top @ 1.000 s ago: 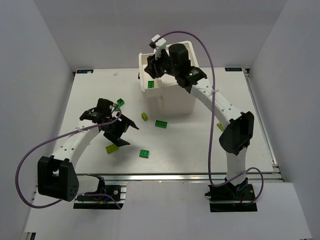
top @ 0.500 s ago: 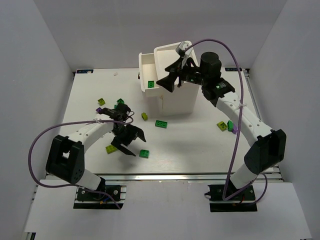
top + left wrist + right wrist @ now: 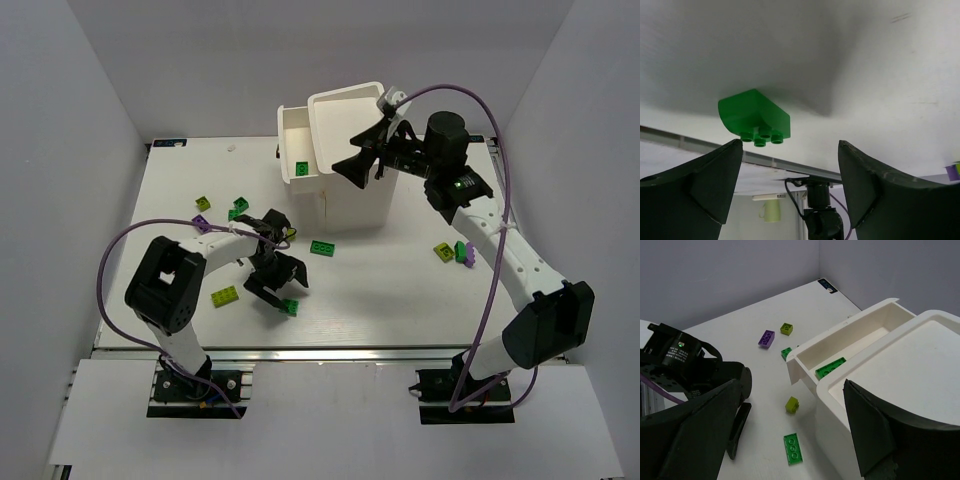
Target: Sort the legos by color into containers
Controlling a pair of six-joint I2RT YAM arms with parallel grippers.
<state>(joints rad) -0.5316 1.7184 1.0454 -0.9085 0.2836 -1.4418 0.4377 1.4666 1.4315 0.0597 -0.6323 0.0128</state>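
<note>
Legos (image 3: 322,247) lie scattered over the white table (image 3: 400,310), and one dark green brick (image 3: 754,117) sits near the front edge, directly under the left gripper (image 3: 278,288). Its jaws are spread wide, one finger on each flank of that brick and neither touching it, which reads as a line-up for a pinch across the sides (the wrist view shows the brick nearer the left finger, studs in sight). The right gripper (image 3: 360,148) hovers above the white cabinet (image 3: 355,205), jaws likewise wide apart and holding nothing. It hangs beside the pulled-out top drawer (image 3: 284,140), where a green piece (image 3: 830,367) already lies, so this drawer looks like the home for green; standing pulled out, it can take a drop from above. A lime brick (image 3: 225,295) lies just left of the left gripper, a purple brick (image 3: 197,222) farther back on that side, and a second purple brick (image 3: 462,253) rests beside a second lime brick (image 3: 443,250) to the right of the cabinet. Most of the sorting appears undone, and closing on the dark green brick seems the sensible next move.
</note>
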